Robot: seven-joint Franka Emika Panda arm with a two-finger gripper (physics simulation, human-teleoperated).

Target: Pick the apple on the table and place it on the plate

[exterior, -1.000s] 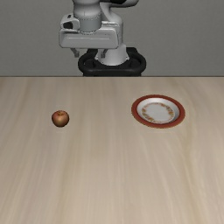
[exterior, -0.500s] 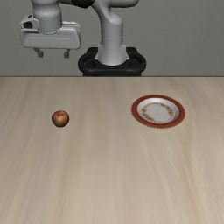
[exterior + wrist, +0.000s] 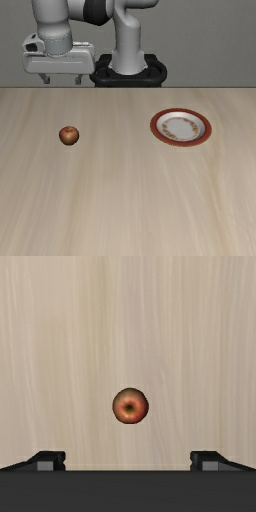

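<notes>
A small red apple [image 3: 68, 135] lies on the wooden table [image 3: 120, 200] toward the exterior view's left. A red-rimmed plate [image 3: 181, 127] sits on the table toward the exterior view's right, well apart from the apple. My gripper [image 3: 59, 80] hangs high above the table, over the far edge and a little behind the apple, with its fingers spread wide and nothing between them. In the wrist view the apple [image 3: 130, 407] lies on the wood straight ahead of the open gripper [image 3: 130, 461], between the lines of the two fingertips and far below them.
The robot's black base [image 3: 128, 72] stands at the far edge of the table, behind the plate and apple. Bare wood stretches between the apple and the plate and across the whole near half of the table.
My hand has swung from above the base toward the exterior view's left, then sunk lower over the apple. Apple and plate have not moved.
</notes>
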